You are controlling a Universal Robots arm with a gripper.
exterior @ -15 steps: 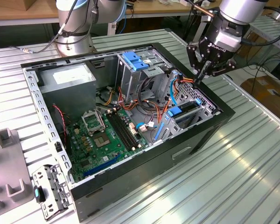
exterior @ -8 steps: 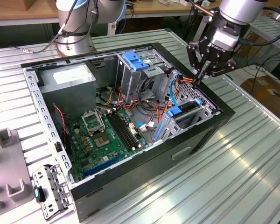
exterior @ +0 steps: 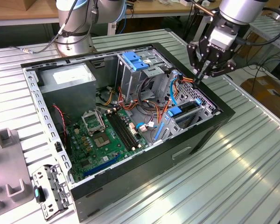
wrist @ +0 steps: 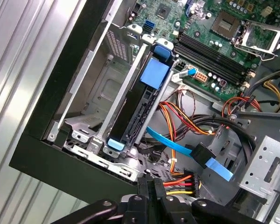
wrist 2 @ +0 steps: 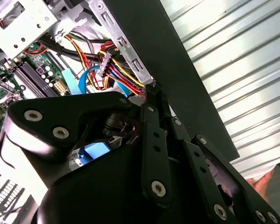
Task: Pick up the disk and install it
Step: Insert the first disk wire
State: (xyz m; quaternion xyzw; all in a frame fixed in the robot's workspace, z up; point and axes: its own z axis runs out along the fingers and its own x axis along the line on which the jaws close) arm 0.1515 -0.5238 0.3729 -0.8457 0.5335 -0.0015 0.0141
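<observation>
The disk (exterior: pixel 186 108), a dark slab with bright blue rails, sits on edge inside the low metal drive cage (exterior: pixel 200 100) at the corner of the open computer case on the exterior view's right. In the first wrist view the disk (wrist: pixel 137 109) fills one slot of that cage, with a blue tab at each end. My gripper (exterior: pixel 199 78) hangs just above the case wall beside the cage, apart from the disk. Its fingers are shut on an orange and red cable, as both wrist views show the gripper (wrist: pixel 151 184) (wrist 2: pixel 151 88).
A tall grey cage with a blue latch plate (exterior: pixel 133 60) stands mid-case. Orange and red cable bundles (wrist: pixel 186 179) and a light-blue cable (wrist: pixel 170 144) lie under the gripper. The motherboard (exterior: pixel 102 135) fills the case floor. A grey fixture (exterior: pixel 7 186) and a bracket (exterior: pixel 49 191) lie on the ribbed table.
</observation>
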